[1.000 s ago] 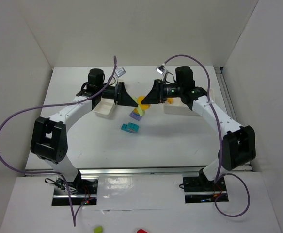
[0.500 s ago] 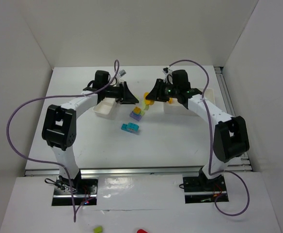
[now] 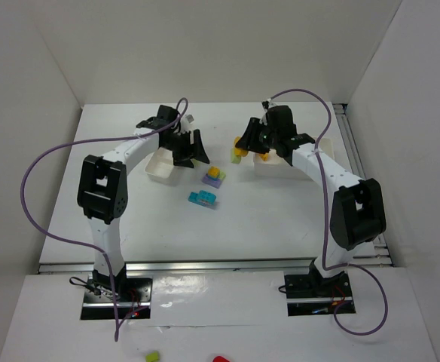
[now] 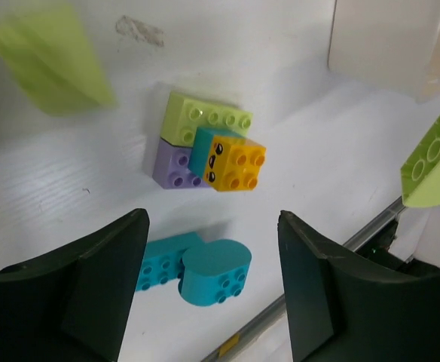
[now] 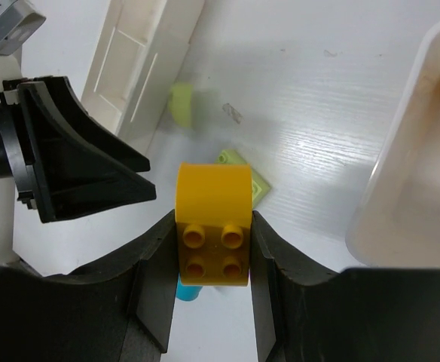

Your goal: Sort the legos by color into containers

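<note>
My right gripper (image 3: 241, 146) (image 5: 214, 260) is shut on a yellow rounded brick (image 5: 212, 204), held above the table left of the right white tray (image 3: 279, 167) (image 5: 389, 196), which holds yellow pieces. My left gripper (image 3: 197, 152) (image 4: 212, 222) is open and empty, beside the left white tray (image 3: 162, 167) (image 5: 141, 68). Below it lies a stack (image 3: 214, 176) of pale green (image 4: 209, 117), purple (image 4: 173, 167) and orange (image 4: 239, 160) bricks. Cyan bricks (image 3: 203, 198) (image 4: 209, 273) lie nearer. A blurred pale green brick (image 4: 50, 60) (image 5: 181, 105) shows near the left gripper.
White walls close off the table at the back and sides. A metal rail (image 3: 220, 264) runs along the near edge. A pale green brick (image 3: 153, 354) and a red piece (image 3: 220, 360) lie beyond it. Purple cables loop over both arms.
The two grippers, close together over the stack a second ago, have drawn apart. The right one carried the yellow brick down and toward the right tray. The left one swung back and opened wide.
</note>
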